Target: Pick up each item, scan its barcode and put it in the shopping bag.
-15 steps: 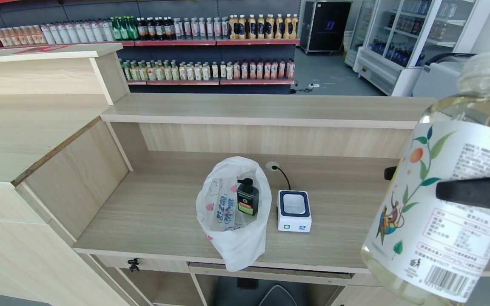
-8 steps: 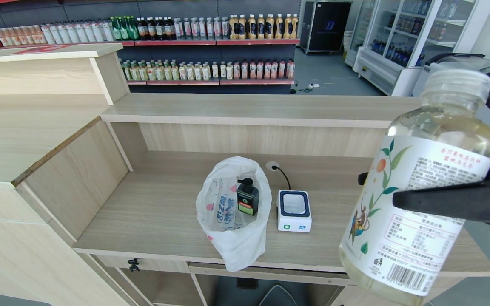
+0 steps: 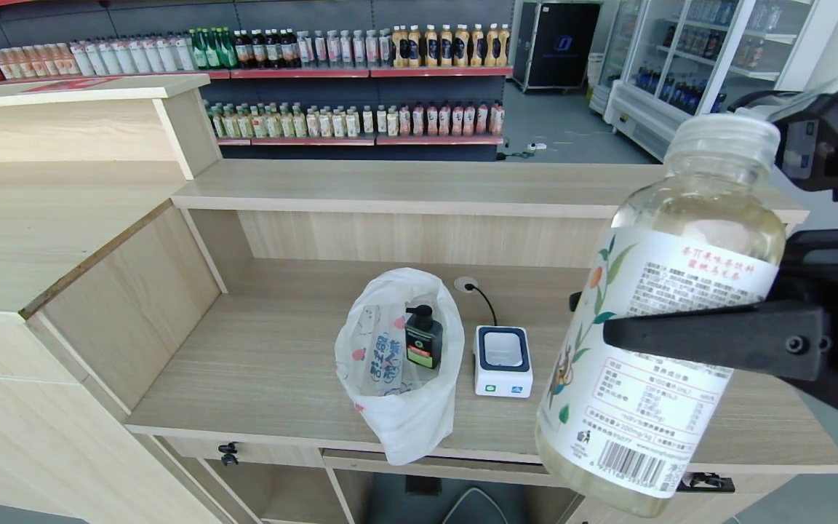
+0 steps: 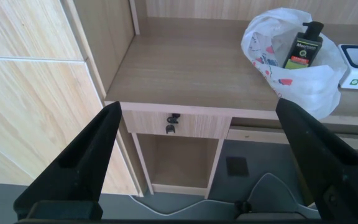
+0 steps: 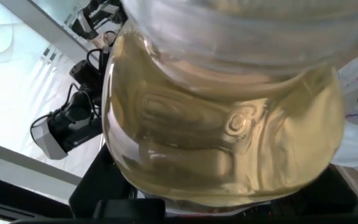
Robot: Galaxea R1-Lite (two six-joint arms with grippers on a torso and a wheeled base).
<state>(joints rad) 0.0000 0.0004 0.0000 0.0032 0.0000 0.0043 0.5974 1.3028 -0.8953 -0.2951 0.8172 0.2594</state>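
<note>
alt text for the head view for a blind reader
The right gripper holds a pale drink bottle close to the camera. Behind it, on a wooden counter, a white bag with a pump bottle inside sits beside a white scanner.

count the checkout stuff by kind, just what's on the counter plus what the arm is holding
bottles: 2 (drink bottle in the right gripper, pump bottle inside the shopping bag)
shopping bags: 1
scanner: 1
total: 4
</note>
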